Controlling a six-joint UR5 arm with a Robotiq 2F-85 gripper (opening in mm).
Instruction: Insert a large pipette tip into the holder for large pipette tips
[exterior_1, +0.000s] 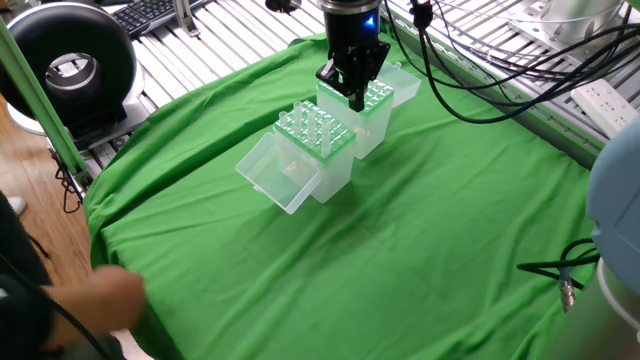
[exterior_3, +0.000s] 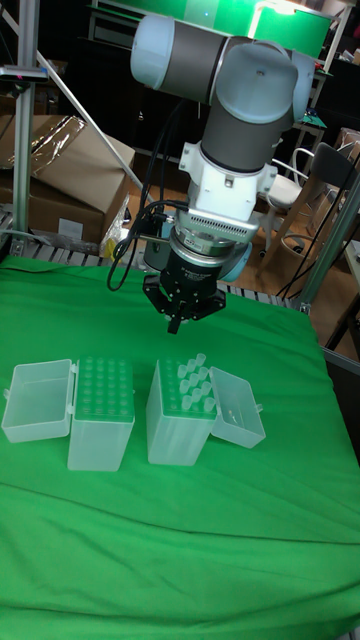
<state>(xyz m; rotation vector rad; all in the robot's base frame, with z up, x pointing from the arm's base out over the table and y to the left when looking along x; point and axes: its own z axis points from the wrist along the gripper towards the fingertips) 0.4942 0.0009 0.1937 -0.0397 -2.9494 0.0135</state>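
the gripper (exterior_1: 352, 88) hangs from the ur5 arm (exterior_3: 235, 95) above the green cloth (exterior_1: 400, 250), its two fingers drawn together into a narrow point. in the fixed view it sits over the near-left part of the holder for large pipette tips (exterior_1: 362, 108), the translucent box with the bright green hole grid on top, whose clear lid (exterior_1: 402, 82) hangs open on the far side. in the tall fixed view the gripper (exterior_3: 178, 312) appears above and behind the right-hand box, with the holder (exterior_3: 100, 410) to the left, its lid (exterior_3: 38, 400) folded out leftward. the other box (exterior_3: 185, 408), with clear tips standing in its paler top, sits just beside it, lid (exterior_3: 237, 407) open to the right. whether the fingers pinch a large pipette tip cannot be told; nothing slender shows clearly between or below them in either view. a blurred shape (exterior_1: 95, 300) shows at the lower left edge of the fixed view.
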